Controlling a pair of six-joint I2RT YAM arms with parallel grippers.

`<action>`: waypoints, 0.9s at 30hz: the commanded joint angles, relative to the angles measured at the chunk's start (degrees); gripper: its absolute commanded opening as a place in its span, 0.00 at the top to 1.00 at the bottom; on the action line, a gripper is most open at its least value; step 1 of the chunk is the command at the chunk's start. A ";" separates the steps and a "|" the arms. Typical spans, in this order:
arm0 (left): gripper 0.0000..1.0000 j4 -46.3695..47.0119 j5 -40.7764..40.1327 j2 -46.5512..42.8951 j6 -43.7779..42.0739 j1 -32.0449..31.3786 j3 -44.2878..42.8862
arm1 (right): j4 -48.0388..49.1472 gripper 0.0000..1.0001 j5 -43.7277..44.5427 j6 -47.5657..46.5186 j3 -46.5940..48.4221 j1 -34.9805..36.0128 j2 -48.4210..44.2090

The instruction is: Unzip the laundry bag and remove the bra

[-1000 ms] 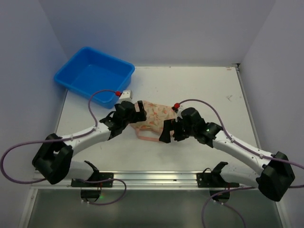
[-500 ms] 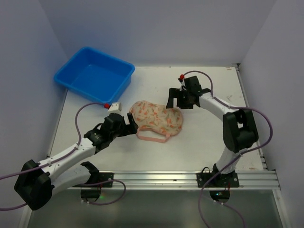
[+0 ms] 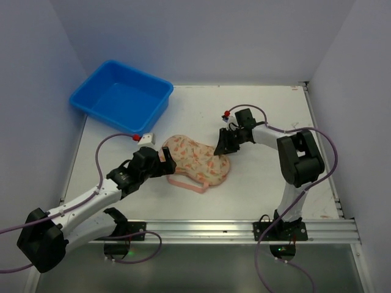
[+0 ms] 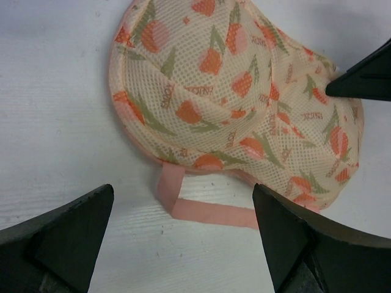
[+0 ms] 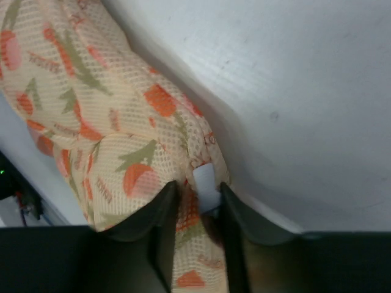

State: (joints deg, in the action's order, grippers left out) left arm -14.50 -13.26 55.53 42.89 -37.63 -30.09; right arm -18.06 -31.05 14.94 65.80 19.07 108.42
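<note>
**Two end effectors set at opposite ends of the laundry bag point(image 3: 195, 157)**

The left end effector point(image 3: 165, 160) point(image 4: 182, 192) is held wide open, and nothing is gripped by it. In the left wrist view its two dark fingers point(image 4: 67, 238) are seen at the lower corners. The laundry bag point(image 4: 232, 104) is spread just ahead of them on the white surface point(image 4: 61, 122), touched by neither finger. The bag's pink loop point(image 4: 208, 212) is laid flat between and just beyond the fingertips, joined to the bag's nearer edge. A dark tip of the other arm is seen against the bag's far right end.

The right end effector point(image 3: 221, 146) point(image 5: 197, 189) is closed down to a narrow gap on the opposite end of the bag. In the right wrist view a fold of the bag point(image 5: 91, 104) and a small pale tab point(image 5: 204, 178) are caught between its fingers point(image 5: 162, 213), which are set against the fabric on both sides. Whether the tab is the zip pull cannot be told. The rest of the bag is spread ahead and to the left of these fingers.

From above, the bag is seen lying between the two end effectors with its domed, printed side up. Its contents cannot be made out. A blue tub point(image 3: 109, 117) is set well beyond the left end effector, at the far left corner of the surface point(image 3: 256, 195).
</note>
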 commanded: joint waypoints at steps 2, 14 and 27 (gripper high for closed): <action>0.00 0.88 0.16 0.02 -0.09 0.27 -0.06 | 2.24 0.83 -7.10 -0.09 -4.80 0.27 -6.19; 0.00 -3.86 -4.05 -3.40 0.79 0.27 -3.39 | -6.45 1.00 29.51 -1.84 -3.23 4.56 -33.26; 0.00 -11.77 -9.16 -12.98 7.11 0.27 -1.73 | -4.44 0.99 49.34 -3.35 -7.35 29.69 -28.02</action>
State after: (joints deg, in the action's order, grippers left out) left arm -23.62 -19.33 44.93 46.96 -37.63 -32.01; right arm -23.09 15.64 10.83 59.61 44.58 76.18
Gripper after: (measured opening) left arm 0.997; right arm 0.089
